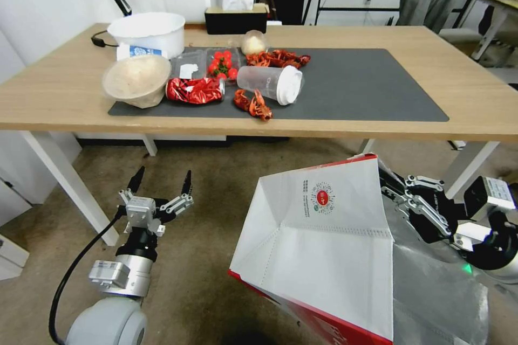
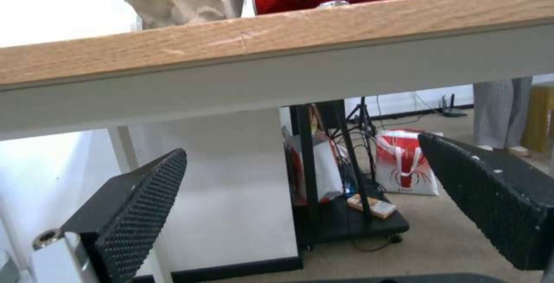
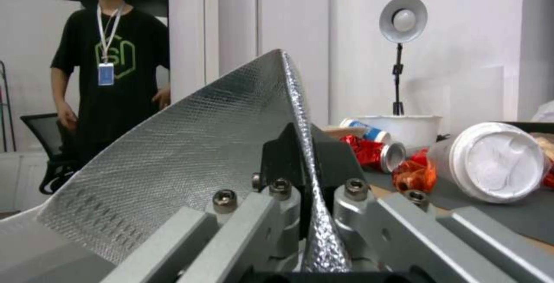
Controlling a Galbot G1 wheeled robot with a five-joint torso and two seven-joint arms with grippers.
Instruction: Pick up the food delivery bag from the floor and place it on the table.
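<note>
We see the right gripper (image 1: 389,186) pinching the bag (image 1: 324,237) rim (foil lining showing) below the table (image 1: 65,91), left gripper (image 1: 161,181) spread, idle.

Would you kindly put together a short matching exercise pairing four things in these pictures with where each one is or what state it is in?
Things:
1. food delivery bag
2. left gripper
3. lidded plastic cup
4. tissue box

States:
A. open, below the table edge
B. lying on its side on the dark grey mat
C. pinched by the right gripper
D. at the table's far edge

Pairs: 1-C, 2-A, 3-B, 4-D
</note>
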